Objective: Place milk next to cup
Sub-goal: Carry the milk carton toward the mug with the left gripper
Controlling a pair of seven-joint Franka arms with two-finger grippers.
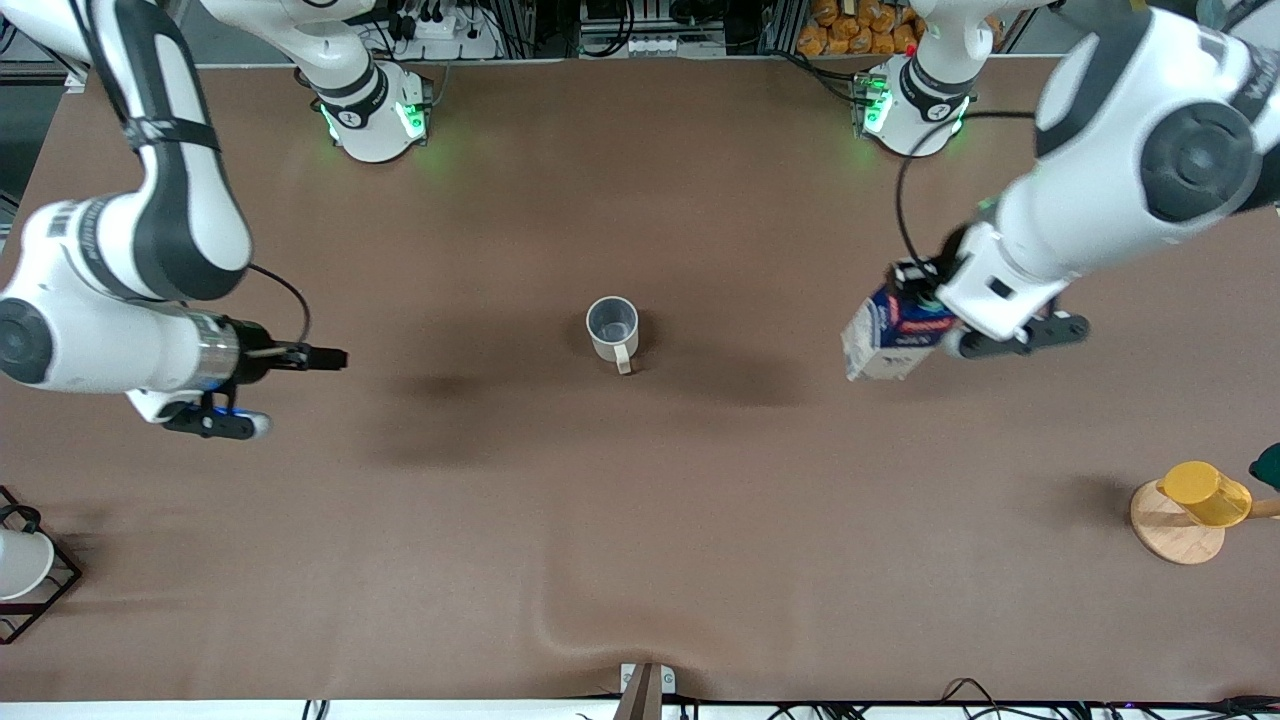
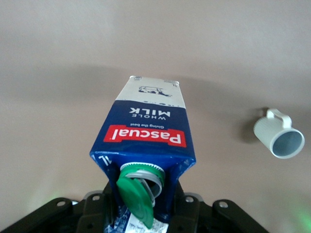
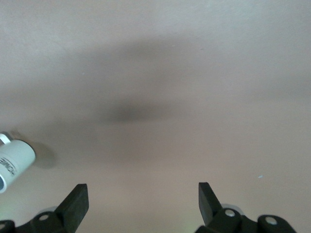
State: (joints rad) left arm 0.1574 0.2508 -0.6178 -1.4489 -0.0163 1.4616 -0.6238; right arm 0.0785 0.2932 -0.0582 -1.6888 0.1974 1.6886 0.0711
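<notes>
Milk (image 1: 890, 335) hangs tilted in the left gripper (image 1: 935, 300), clamped by its top above the table (image 1: 640, 520) toward the left arm's end, well apart from the cup (image 1: 612, 328) at mid-table. This looks like the carry step; next it needs moving across, righting, and lowering beside the cup. The right gripper (image 1: 300, 357) moves over bare table with fingers apart.

A yellow cup (image 1: 1206, 493) lay tipped on its round wooden stand (image 1: 1173, 528) at the tabletop's (image 1: 640, 560) left-arm end; a white cup (image 1: 22, 562) sat in a black wire rack (image 1: 45, 590) at the right-arm end.
</notes>
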